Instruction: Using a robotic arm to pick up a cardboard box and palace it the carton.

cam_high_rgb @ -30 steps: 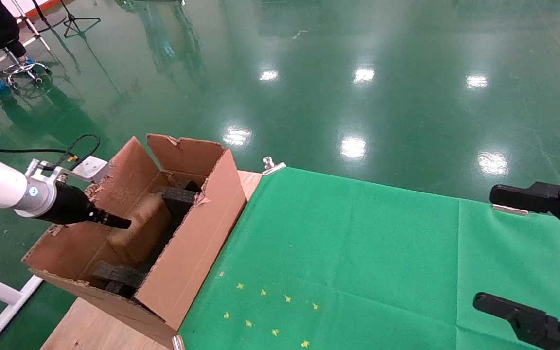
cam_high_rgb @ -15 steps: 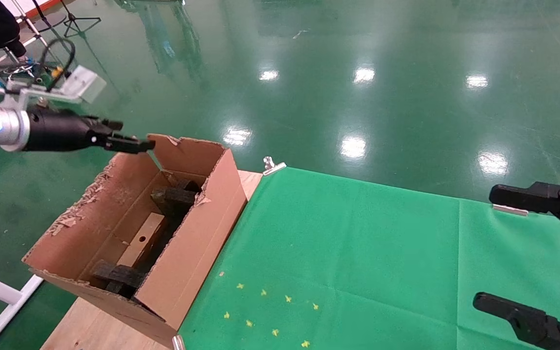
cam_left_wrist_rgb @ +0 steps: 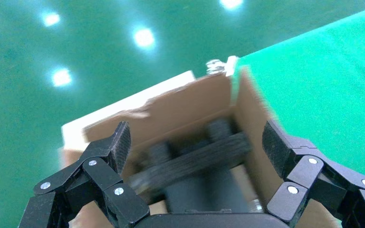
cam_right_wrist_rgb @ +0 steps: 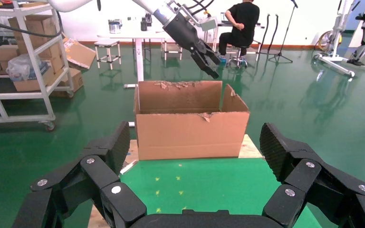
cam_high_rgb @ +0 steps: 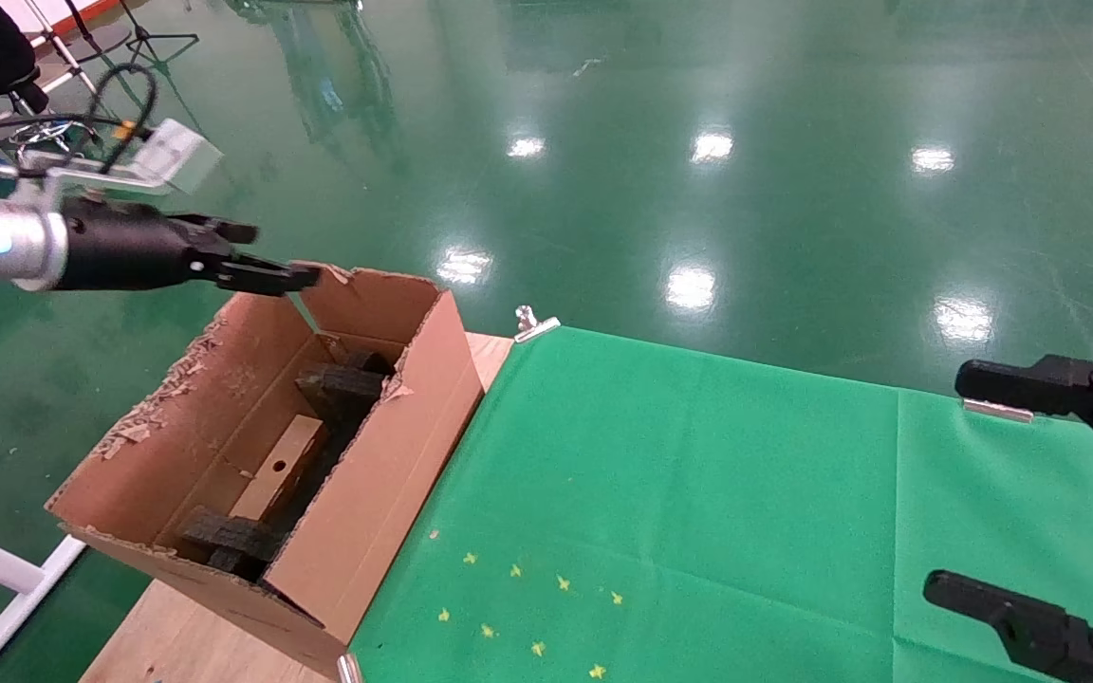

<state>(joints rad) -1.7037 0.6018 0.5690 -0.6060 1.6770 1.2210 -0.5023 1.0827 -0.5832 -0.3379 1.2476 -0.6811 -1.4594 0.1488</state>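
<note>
The cardboard box [cam_high_rgb: 276, 470], slim and brown with a round hole, lies inside the carton [cam_high_rgb: 371, 474] between black foam pieces [cam_high_rgb: 342, 384]. The robotic arm on the left hovers above the carton's far left corner. Its left gripper [cam_high_rgb: 283, 254] is open and empty. In the left wrist view the left gripper [cam_left_wrist_rgb: 197, 142] looks down on the carton [cam_left_wrist_rgb: 247, 104] and the foam [cam_left_wrist_rgb: 195, 156]. My right gripper [cam_high_rgb: 945, 484] is open and empty at the right edge of the table. It also shows in the right wrist view [cam_right_wrist_rgb: 196, 140], facing the carton [cam_right_wrist_rgb: 192, 128].
A green cloth [cam_high_rgb: 698, 493] with small yellow marks [cam_high_rgb: 518, 607] covers the wooden table [cam_high_rgb: 176, 636], held by a metal clip [cam_high_rgb: 532, 324]. A shelving cart [cam_right_wrist_rgb: 24, 61] and a seated person [cam_right_wrist_rgb: 240, 19] are far behind the carton.
My left gripper let go of the cardboard box inside the carton, rose out and opened. The box now lies flat in the carton. The right arm has not moved.
</note>
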